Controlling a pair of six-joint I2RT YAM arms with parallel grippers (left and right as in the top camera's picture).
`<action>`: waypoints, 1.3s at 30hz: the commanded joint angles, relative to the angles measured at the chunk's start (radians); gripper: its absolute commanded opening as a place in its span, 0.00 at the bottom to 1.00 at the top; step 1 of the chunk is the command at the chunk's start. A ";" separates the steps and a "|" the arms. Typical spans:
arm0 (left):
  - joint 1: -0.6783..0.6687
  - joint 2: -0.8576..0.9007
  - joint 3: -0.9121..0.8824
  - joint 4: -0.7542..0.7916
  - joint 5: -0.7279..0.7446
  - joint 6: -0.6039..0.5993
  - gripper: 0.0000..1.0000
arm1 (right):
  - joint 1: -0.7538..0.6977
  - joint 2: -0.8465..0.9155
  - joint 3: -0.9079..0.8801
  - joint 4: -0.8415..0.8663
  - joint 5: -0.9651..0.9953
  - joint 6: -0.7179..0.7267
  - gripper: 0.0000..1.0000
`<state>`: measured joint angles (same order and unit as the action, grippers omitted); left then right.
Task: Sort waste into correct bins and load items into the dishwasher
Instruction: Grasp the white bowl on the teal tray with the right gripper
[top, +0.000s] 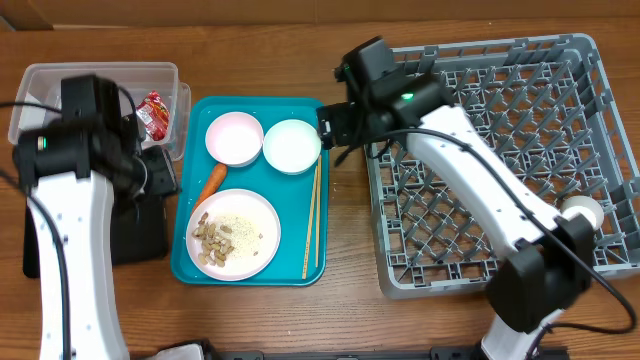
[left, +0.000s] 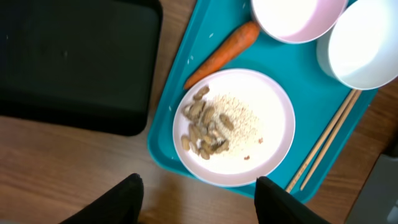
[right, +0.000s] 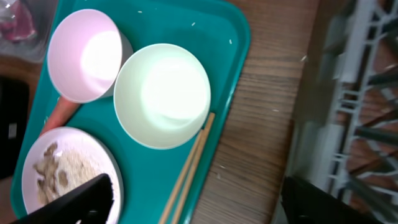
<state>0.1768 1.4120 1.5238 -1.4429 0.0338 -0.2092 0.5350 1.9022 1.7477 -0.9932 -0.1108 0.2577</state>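
The white bowl (right: 163, 96) sits at the upper right of the teal tray (top: 300, 110), mouth up and empty. I judge it stiff, light and glossy enough to slip, so I would pinch its rim with one finger inside and one outside. The upper-right arc in my right wrist view looks best, because the pink bowl (right: 84, 55) crowds its left side and the chopsticks (left: 324, 138) run up to its lower edge. My right gripper (right: 208, 199) hangs over that corner of the tray, spread wide and holding nothing. My left gripper (left: 199, 202) is only about half open and bare above the plate (left: 273, 124) at the tray's lower left. That plate carries rice (left: 239, 115) and nuts (left: 202, 127), loose stuff that will slide if it tilts, so it wants a level lift by the rim. The carrot (left: 222, 53) looks firm and tapered, easiest to take across its thick middle. The chopsticks are thin and lie flat, so they will be awkward to get under. I count two bowls, one plate, two chopsticks, one carrot and one red wrapper (top: 155, 112). The wrapper lies in the clear tub (top: 60, 75) at the upper left of the overhead view. There is one black tray (left: 74, 56) at the left, one rack (top: 540, 90) at the right and one cup (top: 582, 212) at the rack's right edge. I see no tissue.
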 joint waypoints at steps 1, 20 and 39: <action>-0.001 -0.065 -0.089 0.034 0.008 0.003 0.64 | 0.023 0.072 0.021 0.035 0.043 0.090 0.82; -0.001 -0.051 -0.197 0.087 0.012 0.002 0.64 | 0.056 0.327 0.021 0.159 0.024 0.140 0.29; -0.001 -0.051 -0.197 0.102 0.012 0.002 0.64 | -0.093 0.073 0.357 -0.166 0.307 0.022 0.04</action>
<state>0.1768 1.3579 1.3281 -1.3499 0.0345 -0.2077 0.4870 2.1315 1.9972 -1.1259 0.0551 0.3351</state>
